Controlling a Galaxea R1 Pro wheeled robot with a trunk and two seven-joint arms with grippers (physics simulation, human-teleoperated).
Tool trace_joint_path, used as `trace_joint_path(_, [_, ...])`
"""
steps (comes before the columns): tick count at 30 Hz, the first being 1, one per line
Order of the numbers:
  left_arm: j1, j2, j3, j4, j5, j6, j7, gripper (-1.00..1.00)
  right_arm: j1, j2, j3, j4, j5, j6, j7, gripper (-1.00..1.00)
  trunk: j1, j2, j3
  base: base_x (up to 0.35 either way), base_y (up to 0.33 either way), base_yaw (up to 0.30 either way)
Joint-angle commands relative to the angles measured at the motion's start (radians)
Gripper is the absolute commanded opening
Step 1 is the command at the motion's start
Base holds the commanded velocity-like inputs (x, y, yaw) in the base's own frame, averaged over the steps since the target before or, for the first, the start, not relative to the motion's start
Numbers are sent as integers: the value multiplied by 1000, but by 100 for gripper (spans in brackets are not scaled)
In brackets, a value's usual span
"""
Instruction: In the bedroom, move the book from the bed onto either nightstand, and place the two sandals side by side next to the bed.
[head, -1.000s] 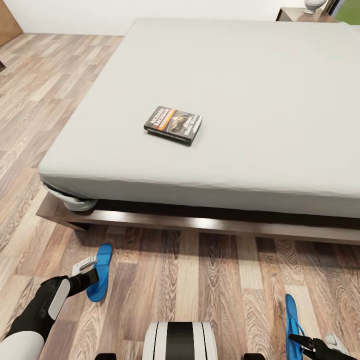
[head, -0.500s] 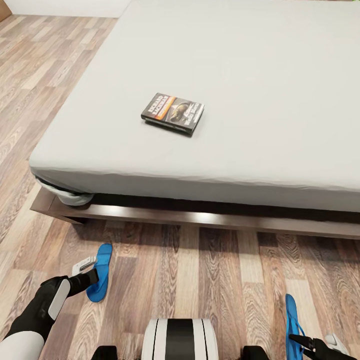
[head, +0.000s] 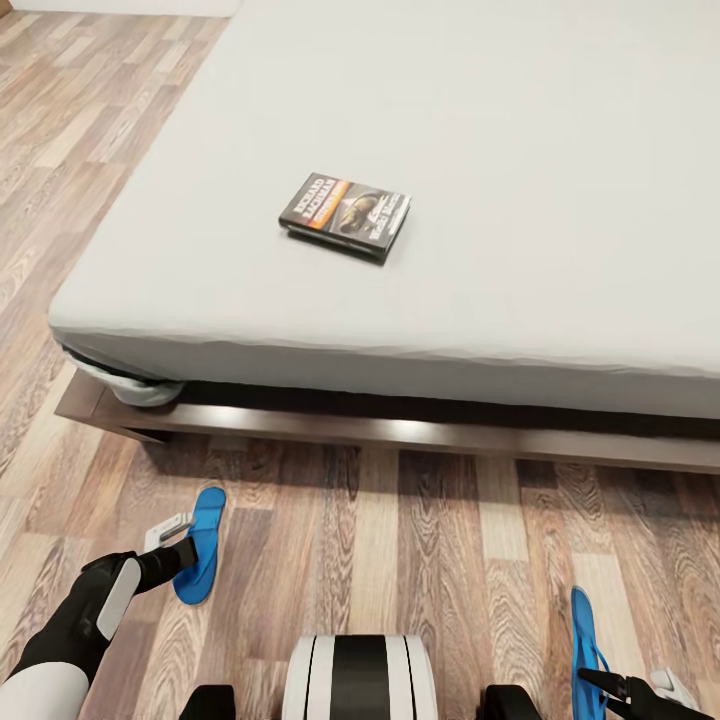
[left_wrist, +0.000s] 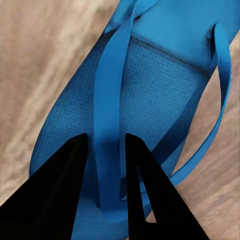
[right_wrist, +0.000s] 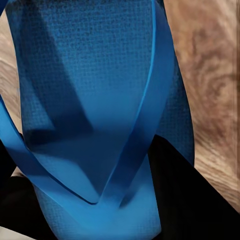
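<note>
So we're parked at the foot of the bed (head: 560, 170), looking down over its near left corner. The book (head: 345, 215) is lying flat on the mattress, a bit in from the near edge and closer to the left corner than the right, cover up, turned slightly askew to the bed's edge. Nothing is touching it.

Both sandals are off the floor (head: 440, 560) and in our end effectors. The left sandal (head: 200, 545) hangs in front of the bed frame (head: 400, 432), near the left corner, held on edge with its sole turned sideways. The left end effector (head: 182, 540) is clamped on it: in the left wrist view the two dark fingers (left_wrist: 55, 200) sit either side of a strap (left_wrist: 107, 145), pinching it, with the blue footbed right behind.

The right sandal (head: 585, 650) is further back from the bed, down by our right side, also on edge. The right end effector (head: 610, 685) has it gripped; in the right wrist view the sandal (right_wrist: 95, 100) sits right up against the camera and the dark fingers (right_wrist: 190, 195) close around the point where the straps meet.

The two sandals are well apart, one on each side of our base (head: 360, 680). The wood planks run toward the bed under both.
</note>
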Motion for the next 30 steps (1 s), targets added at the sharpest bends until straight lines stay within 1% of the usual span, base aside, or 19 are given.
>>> trace_joint_path(1, [0, 0, 3, -1, 0, 6, -4, -100, -1, 1, -9, -1, 8, 9, 5, -100, 0, 0, -4, 0, 0, 0])
trace_joint_path(20, [0, -1, 2, -2, 0, 3, -5, -100, -1, 1, -9, -2, 8, 9, 5, -100, 0, 0, -4, 0, 0, 0])
trace_joint_path(30, [0, 1, 2, -2, 0, -21, -7, -100, -1, 1, -9, -2, 8, 9, 5, -100, 0, 0, -4, 0, 0, 0])
